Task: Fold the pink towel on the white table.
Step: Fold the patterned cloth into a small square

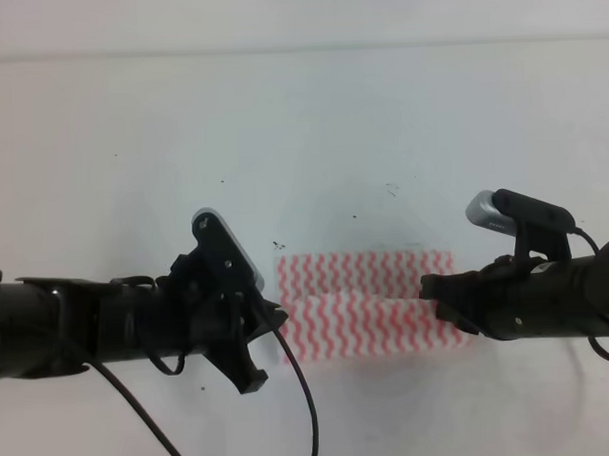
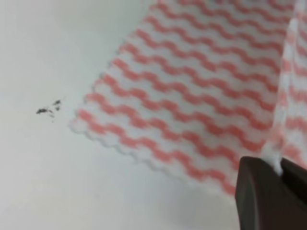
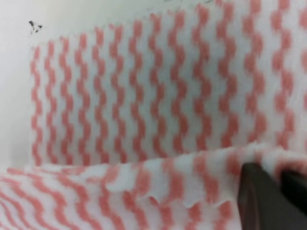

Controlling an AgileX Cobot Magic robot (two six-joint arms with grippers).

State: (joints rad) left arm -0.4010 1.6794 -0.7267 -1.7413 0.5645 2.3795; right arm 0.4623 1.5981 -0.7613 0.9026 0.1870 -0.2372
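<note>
Cloth: thin pink-and-white zigzag-striped towel (image 1: pixel 367 304) was laid mid white flat worktop (image 1: pixel 131 144), near edge lifted.
Left gripper (image 1: pixel 275 319): pinched on towel's left corner.
Right gripper (image 1: pixel 434 296): clamped on right corner.

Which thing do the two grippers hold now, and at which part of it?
Both hold the pink towel. The left gripper pinches its near edge at the left end, the right gripper the same lifted edge at the right end.
</note>
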